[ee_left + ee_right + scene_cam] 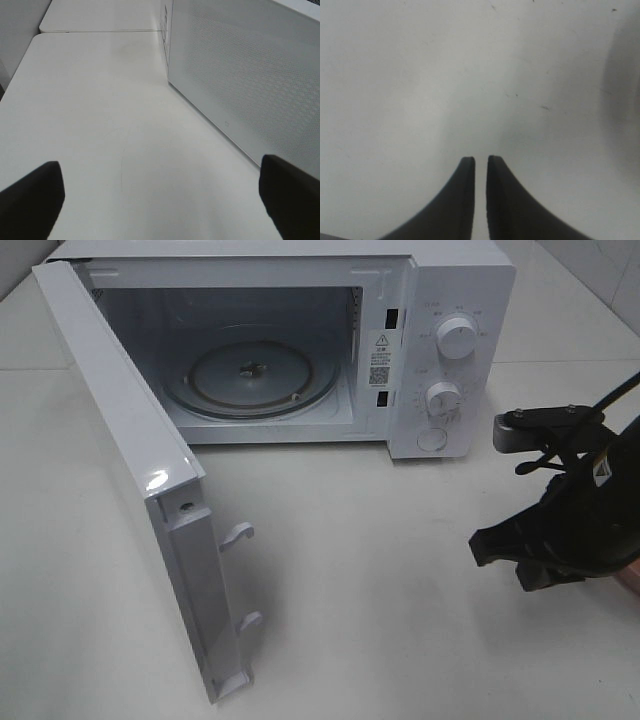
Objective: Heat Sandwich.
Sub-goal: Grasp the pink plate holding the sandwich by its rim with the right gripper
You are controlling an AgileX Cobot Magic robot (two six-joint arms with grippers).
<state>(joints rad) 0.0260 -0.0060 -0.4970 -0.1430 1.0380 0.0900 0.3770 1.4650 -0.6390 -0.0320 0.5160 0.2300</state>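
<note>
The microwave (300,340) is sitting at the back edge of the desk (380,620) with its door (130,470) standing wide, so the opening step is looking done, but the glass turntable (250,375) is lying bare and the sandwich is not showing in any view. The loading, the shutting and the 2 dials (457,337) are all looking untouched. I am judging this as an early stage, with the fetch not yet made. The right gripper (480,159) is hovering over bare desk near the right edge, its fingers parted by only a thin slit and pinching nothing. A sliver of pink is peeking out behind that arm at the desk's right edge, too little to name. The left gripper (160,172) is holding its fingers spread as wide as they go, empty, low over the desk just beside the door's perforated outer face. For room, the door is jutting out toward the front left corner, its 2 latch hooks (238,532) pointing into the middle, so that side is looking walled off. The middle and front of the desk are giving the right arm a broad lane straight to the cavity mouth, with the door's free edge being the thing to mind.
</note>
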